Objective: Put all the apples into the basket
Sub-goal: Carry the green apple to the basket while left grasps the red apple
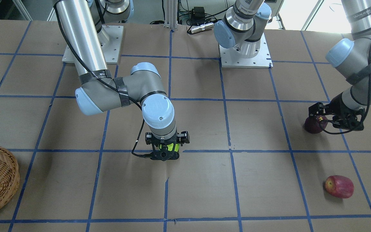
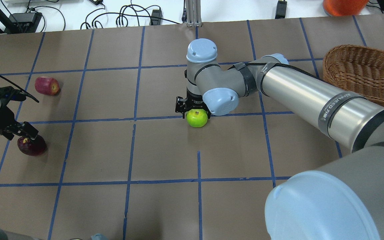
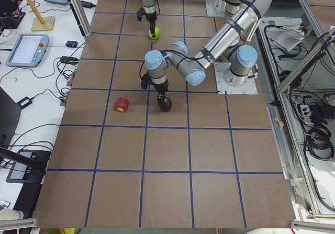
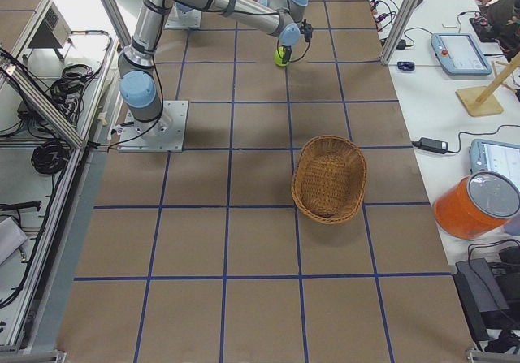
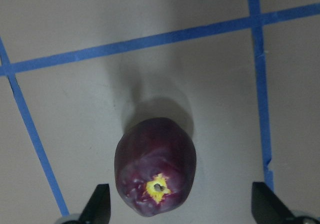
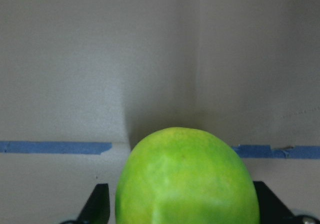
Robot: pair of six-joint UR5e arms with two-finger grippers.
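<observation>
The lime green apple [image 2: 197, 119] sits mid-table between the open fingers of my right gripper [image 2: 194, 111]; in the right wrist view the apple [image 6: 187, 179] nearly fills the gap. The dark purple-maroon apple [image 2: 32, 146] lies on the table under my left gripper [image 2: 25, 135], which is open. In the left wrist view this apple [image 5: 155, 164] lies between the fingers, nearer the left finger [image 5: 98, 204]. The red apple [image 2: 47, 85] lies alone farther out on the left side. The wicker basket [image 2: 358, 71] stands at the far right and holds no apples.
The table is covered in brown paper with a blue tape grid. The arms' mounting plates [image 1: 245, 58] sit at the robot's edge. An orange container [image 2: 343, 5] and cables lie beyond the far edge. Side benches hold tablets [image 4: 459, 50].
</observation>
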